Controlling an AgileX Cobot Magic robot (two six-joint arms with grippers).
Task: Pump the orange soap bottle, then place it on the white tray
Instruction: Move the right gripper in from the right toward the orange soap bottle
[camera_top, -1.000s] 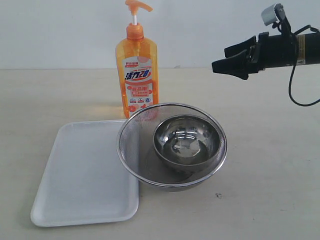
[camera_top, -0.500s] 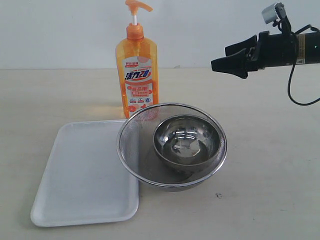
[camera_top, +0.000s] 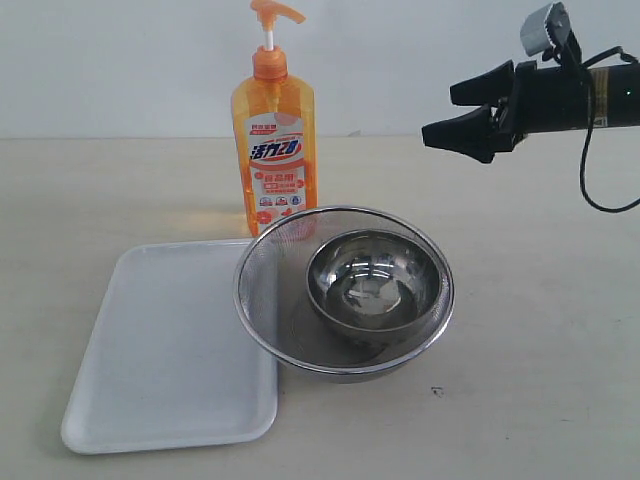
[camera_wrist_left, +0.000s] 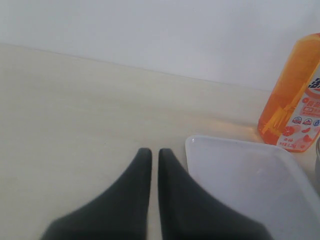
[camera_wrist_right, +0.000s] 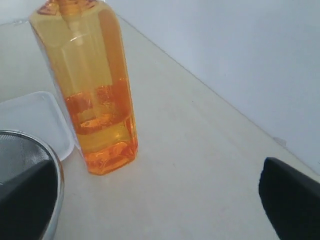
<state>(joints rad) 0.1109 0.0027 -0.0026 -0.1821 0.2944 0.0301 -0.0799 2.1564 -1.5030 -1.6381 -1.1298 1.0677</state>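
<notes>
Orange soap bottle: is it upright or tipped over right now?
Upright. The orange soap bottle stands on its base on the table, behind the mesh strainer, with its pump head on top.

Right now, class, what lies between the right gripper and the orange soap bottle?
Nothing: the exterior view shows only air between the right gripper and the orange soap bottle.
</notes>
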